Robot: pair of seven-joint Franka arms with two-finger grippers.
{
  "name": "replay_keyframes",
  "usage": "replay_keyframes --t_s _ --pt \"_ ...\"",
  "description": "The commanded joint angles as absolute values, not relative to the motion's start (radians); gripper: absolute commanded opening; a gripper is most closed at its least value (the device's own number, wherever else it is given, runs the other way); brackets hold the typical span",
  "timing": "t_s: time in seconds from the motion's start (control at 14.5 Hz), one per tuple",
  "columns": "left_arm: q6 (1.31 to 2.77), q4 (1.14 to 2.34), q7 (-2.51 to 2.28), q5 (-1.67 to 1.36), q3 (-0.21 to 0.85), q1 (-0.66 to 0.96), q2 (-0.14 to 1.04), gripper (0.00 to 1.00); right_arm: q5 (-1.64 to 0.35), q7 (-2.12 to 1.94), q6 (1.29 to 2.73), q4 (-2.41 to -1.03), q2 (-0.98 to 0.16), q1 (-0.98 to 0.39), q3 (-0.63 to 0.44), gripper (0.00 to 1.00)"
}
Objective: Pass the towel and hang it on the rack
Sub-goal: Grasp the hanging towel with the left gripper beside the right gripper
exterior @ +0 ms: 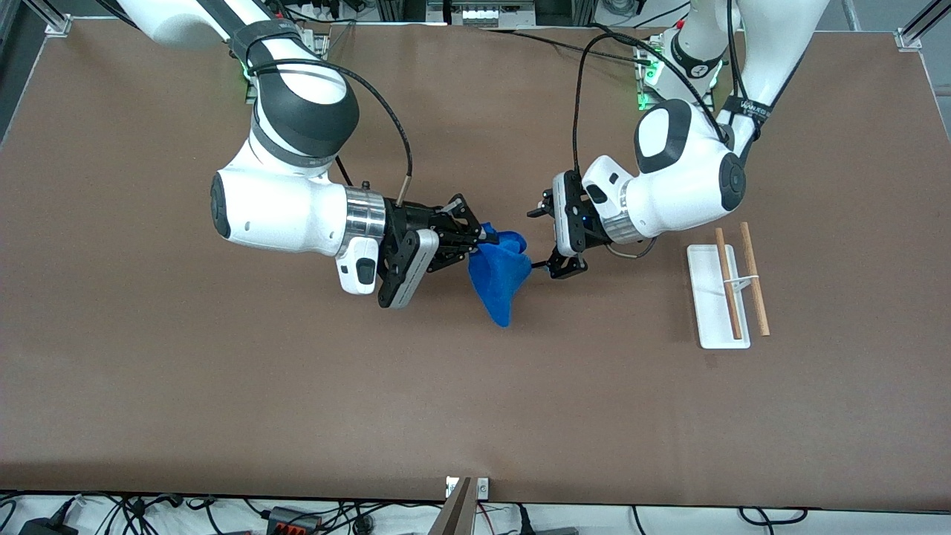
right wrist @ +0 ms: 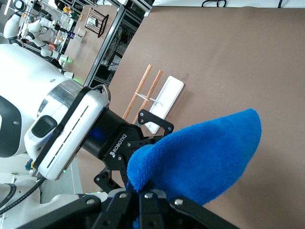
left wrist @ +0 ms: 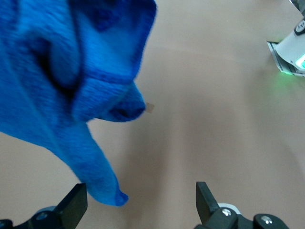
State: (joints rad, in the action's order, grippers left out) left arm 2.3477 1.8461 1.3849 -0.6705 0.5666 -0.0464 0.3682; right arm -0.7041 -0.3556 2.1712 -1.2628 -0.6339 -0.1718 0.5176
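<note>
A blue towel hangs from my right gripper, which is shut on its top corner above the middle of the table. It shows in the right wrist view and in the left wrist view. My left gripper is open beside the towel, on the side toward the left arm's end; one fingertip is next to the towel's hanging tip, and nothing is between the jaws. The rack with a white base and two wooden rods stands toward the left arm's end; it also shows in the right wrist view.
The brown table spreads around both arms. Cables run from the arm bases along the edge farthest from the front camera. A small clamp sits at the table's nearest edge.
</note>
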Motion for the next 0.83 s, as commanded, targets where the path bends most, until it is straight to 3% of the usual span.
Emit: replay_keyframes --t_s 0.0,0.28,0.41,0.48,0.62,0.76 --pt "2.391 1.803 1.391 -0.703 0.572 -0.037 0.416 1.0 -0.719 -0.376 2.175 -1.249 -0.638 -0.175 0.517 0.0" --pt "2.496 1.795 1.351 -0.7 0.572 0.014 0.452 0.95 -0.721 -0.406 2.175 -1.249 -0.64 -0.172 0.517 0.0" --pt "2.497 1.76 1.348 -0.701 0.572 0.018 0.477 0.68 -0.721 -0.408 2.175 -1.249 -0.64 -0.17 0.517 0.0" --pt "2.496 1.755 1.33 -0.701 0.572 0.018 0.483 0.48 -0.721 -0.408 2.175 -1.249 -0.64 -0.17 0.517 0.0" --pt "2.491 1.749 1.275 -0.7 0.574 0.018 0.482 0.18 -0.721 -0.408 2.175 -1.249 -0.64 -0.17 0.517 0.0" --pt "2.494 1.744 1.258 -0.698 0.574 0.02 0.48 0.01 -0.721 -0.41 2.175 -1.249 -0.64 -0.17 0.517 0.0"
